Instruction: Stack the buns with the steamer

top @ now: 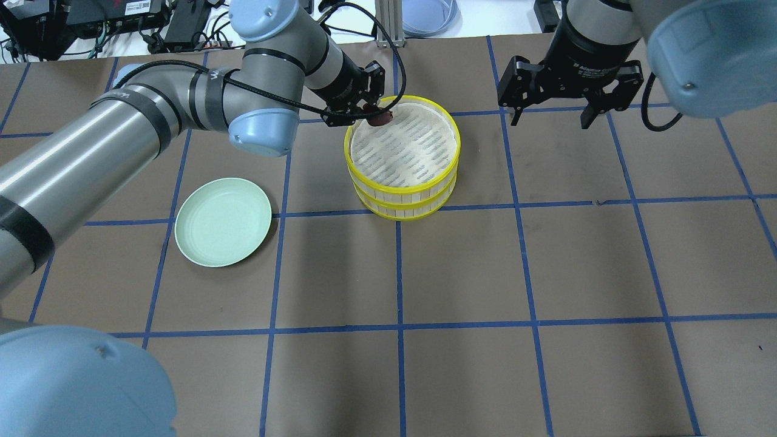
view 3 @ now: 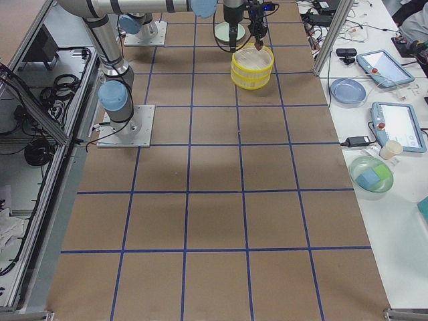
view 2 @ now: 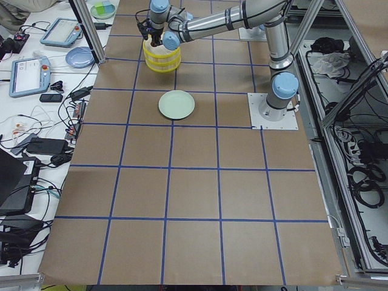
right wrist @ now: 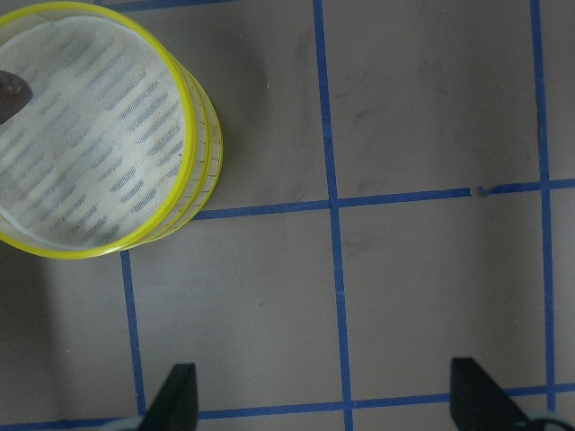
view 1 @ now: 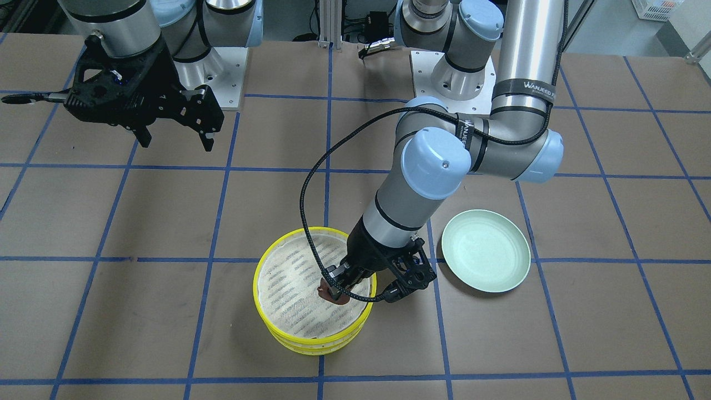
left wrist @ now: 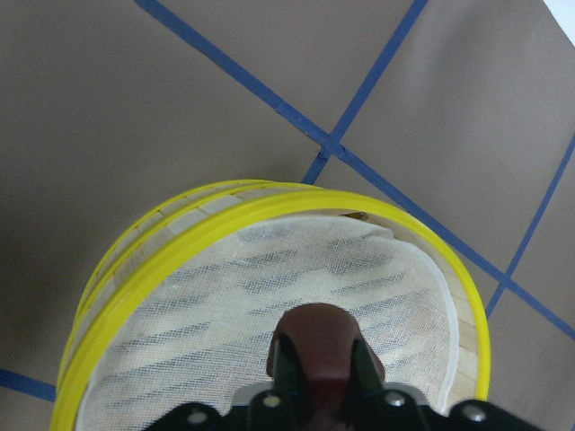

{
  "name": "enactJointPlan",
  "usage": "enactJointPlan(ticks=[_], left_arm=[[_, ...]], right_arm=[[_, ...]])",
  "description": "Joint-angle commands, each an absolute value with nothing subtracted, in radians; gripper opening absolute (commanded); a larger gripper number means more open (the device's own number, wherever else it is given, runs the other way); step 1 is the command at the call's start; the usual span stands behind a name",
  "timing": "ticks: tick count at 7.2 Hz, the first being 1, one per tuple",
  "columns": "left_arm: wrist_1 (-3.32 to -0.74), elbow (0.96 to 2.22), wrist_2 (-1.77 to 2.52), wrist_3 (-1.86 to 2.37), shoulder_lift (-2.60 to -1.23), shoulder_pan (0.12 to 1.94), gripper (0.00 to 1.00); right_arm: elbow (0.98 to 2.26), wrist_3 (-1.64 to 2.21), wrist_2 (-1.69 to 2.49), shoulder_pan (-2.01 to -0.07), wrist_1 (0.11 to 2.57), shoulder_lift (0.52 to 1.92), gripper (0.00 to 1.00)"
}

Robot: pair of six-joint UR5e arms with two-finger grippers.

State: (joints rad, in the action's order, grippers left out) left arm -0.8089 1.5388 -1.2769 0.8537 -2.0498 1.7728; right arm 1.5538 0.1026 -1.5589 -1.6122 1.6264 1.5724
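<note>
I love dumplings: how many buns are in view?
1: a dark reddish-brown bun clamped in the left gripper's jaws above the top steamer tier. Another may be hidden in the tier underneath.

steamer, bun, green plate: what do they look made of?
The steamer looks plastic: uniform bright yellow rims, pale slatted sides; its floor seems white woven mesh. The bun is likely a plastic or rubber replica, glossy red-brown. The plate: matte mint plastic, maybe melamine.

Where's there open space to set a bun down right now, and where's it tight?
The top steamer has bare mesh everywhere except the edge where the left gripper holds the brown bun. The green plate is bare, and so is the table on the robot's side of the stack.
</note>
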Motion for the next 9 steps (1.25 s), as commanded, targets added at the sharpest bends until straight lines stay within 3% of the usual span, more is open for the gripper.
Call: enactJointPlan(ticks=[1, 5, 9], left_arm=[[-0.798, 1.537, -1.276, 0.900, -2.057, 1.784, 1.00], [-0.814, 1.526, -1.320, 0.783, -2.017, 1.776, 0.98], [-1.185, 1.523, -1.519, 0.245, -1.873, 1.608, 1.00]], right_arm=[[1.554, 0.060, -1.559, -1.598, 1.606, 1.588, 1.00], [1.562, 0.058, -1.560, -1.600, 1.600, 1.588, 1.00], [1.560, 0.060, -1.562, -1.601, 1.612, 1.591, 1.00]])
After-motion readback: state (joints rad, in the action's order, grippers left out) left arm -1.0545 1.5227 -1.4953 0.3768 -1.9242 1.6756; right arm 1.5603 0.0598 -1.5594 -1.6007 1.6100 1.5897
